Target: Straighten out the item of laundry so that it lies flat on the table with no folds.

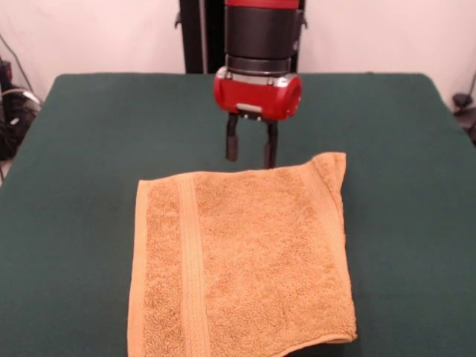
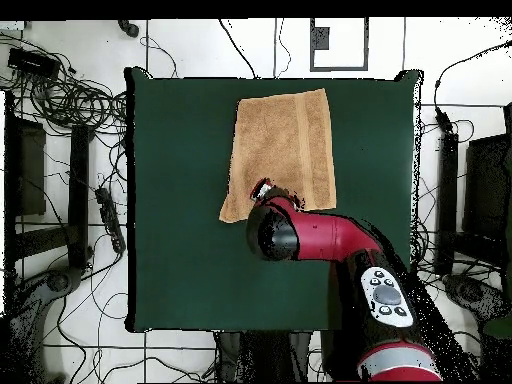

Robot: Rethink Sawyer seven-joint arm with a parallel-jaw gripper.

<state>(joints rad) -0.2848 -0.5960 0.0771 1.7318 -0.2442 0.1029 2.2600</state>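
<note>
The orange-tan towel [image 1: 245, 260] lies spread on the dark green table [image 1: 89, 149], near the table's front edge in the front view. A woven band runs down its left side. Its right edge looks doubled over, and its far right corner [image 1: 331, 167] juts out towards the robot. My gripper [image 1: 251, 158] hangs just above the towel's far edge, open and empty, with both fingers pointing down. In the overhead view the towel [image 2: 285, 145] lies at the table's [image 2: 180, 260] top middle, and the arm's wrist [image 2: 272, 235] covers the gripper at the towel's lower edge.
The red arm [image 2: 340, 240] reaches in from the lower right of the overhead view. Cables and equipment [image 2: 70, 100] lie on the floor around the table. Wide green surface lies to both sides of the towel.
</note>
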